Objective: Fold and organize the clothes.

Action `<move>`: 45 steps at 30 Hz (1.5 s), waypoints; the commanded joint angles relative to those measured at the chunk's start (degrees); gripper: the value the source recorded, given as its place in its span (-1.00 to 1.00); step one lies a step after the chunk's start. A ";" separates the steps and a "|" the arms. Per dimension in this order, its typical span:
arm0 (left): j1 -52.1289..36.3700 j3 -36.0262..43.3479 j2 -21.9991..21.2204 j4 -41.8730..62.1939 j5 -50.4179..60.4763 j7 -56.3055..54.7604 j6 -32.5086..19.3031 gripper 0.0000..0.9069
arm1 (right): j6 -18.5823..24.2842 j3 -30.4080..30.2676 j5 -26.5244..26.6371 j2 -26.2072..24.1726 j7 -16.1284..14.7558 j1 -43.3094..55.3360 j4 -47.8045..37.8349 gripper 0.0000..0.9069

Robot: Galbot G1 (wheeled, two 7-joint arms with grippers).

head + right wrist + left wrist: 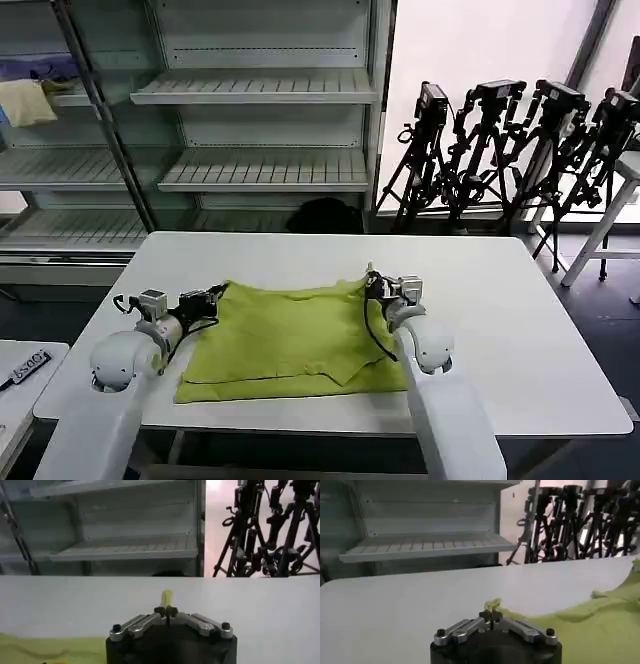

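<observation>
The lime yellow-green clothes (285,340) lie partly folded on the white table (500,330), the far edge held up off the table by my two grippers. My left gripper (220,293) is shut on the far left corner of the cloth, which pokes out between its tips (491,614). At the far right corner my right gripper (372,283) is shut on a small tuft of the same cloth (166,599). In the left wrist view the clothes (600,625) spread away to one side. The right wrist view has a strip of the clothes (45,649) low beside the gripper (166,612).
Metal shelving (260,90) stands behind the table, with a pale yellow cloth (28,100) and a purple cloth (35,68) on a shelf at the left. Several black tripods (520,150) stand at the back right. A remote (25,366) lies on a side table at the left.
</observation>
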 commanded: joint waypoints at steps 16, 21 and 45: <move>19.00 -8.32 0.90 -12.68 -2.52 2.91 -1.47 -1.00 | 0.39 3.51 -1.49 -1.57 -2.76 -21.32 17.87 -1.00; 22.05 -9.27 1.92 -14.96 -2.73 2.94 -1.44 -1.00 | 0.39 4.12 -1.34 -1.39 -3.18 -22.66 19.32 -1.00; 23.98 -8.97 1.55 -18.72 1.23 1.50 0.00 -0.98 | 0.51 4.61 -3.14 -0.18 -1.82 -25.06 19.42 -1.00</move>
